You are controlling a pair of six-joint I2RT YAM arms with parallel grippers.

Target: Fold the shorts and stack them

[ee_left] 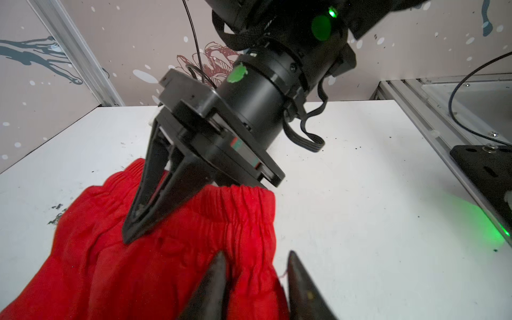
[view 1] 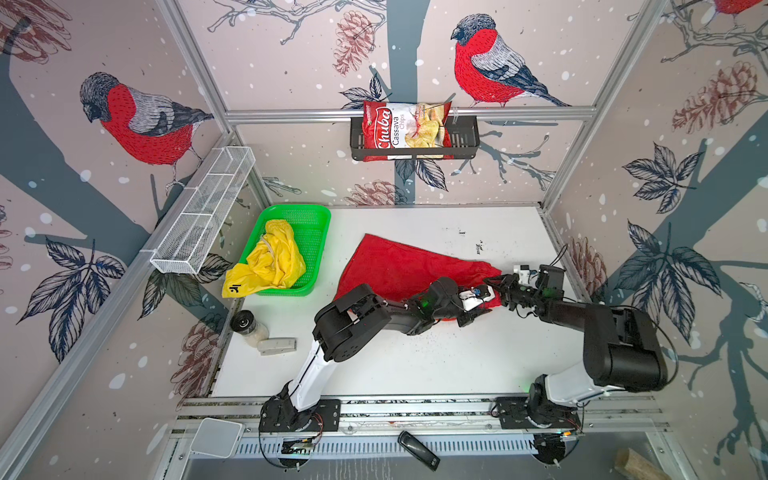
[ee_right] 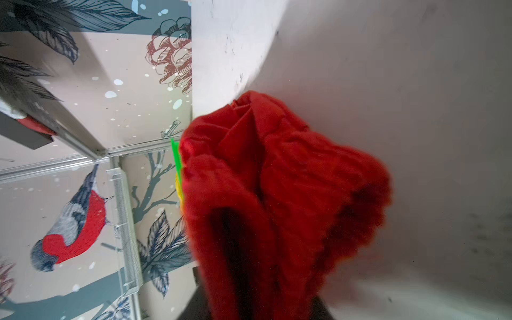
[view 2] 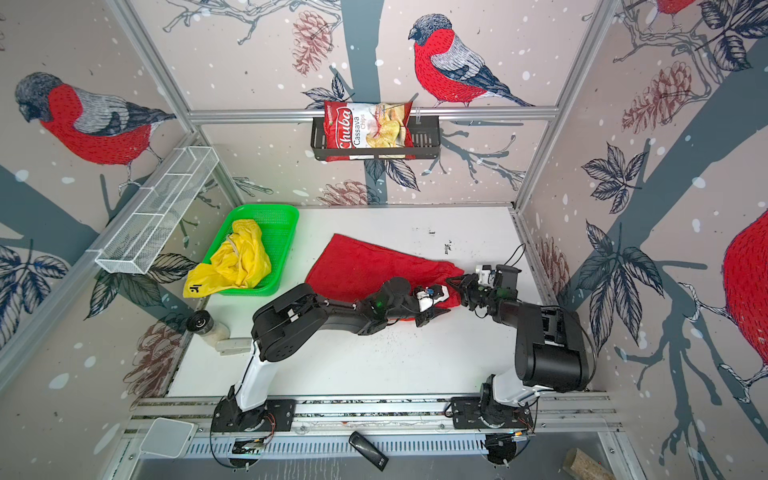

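The red shorts (view 1: 399, 266) lie spread on the white table (view 1: 457, 365), their gathered waistband (ee_left: 243, 199) towards the right. My right gripper (view 1: 493, 282) comes in from the right and is shut on the far waistband corner; red cloth (ee_right: 277, 194) bunches up between its jaws. My left gripper (ee_left: 256, 266) reaches across the shorts and stands open at the near waistband corner, one finger (ee_left: 219, 277) on the cloth and the other over the table. The yellow shorts (view 1: 274, 262) lie crumpled in the green basket (view 1: 320, 232), with a leg hanging over its front corner.
A chips bag (view 1: 405, 131) sits in a black rack on the back wall. A white wire shelf (view 1: 203, 212) hangs on the left wall. A black-lidded jar (view 1: 245, 324) and a grey stapler-like object (view 1: 276, 345) lie at the table's front left.
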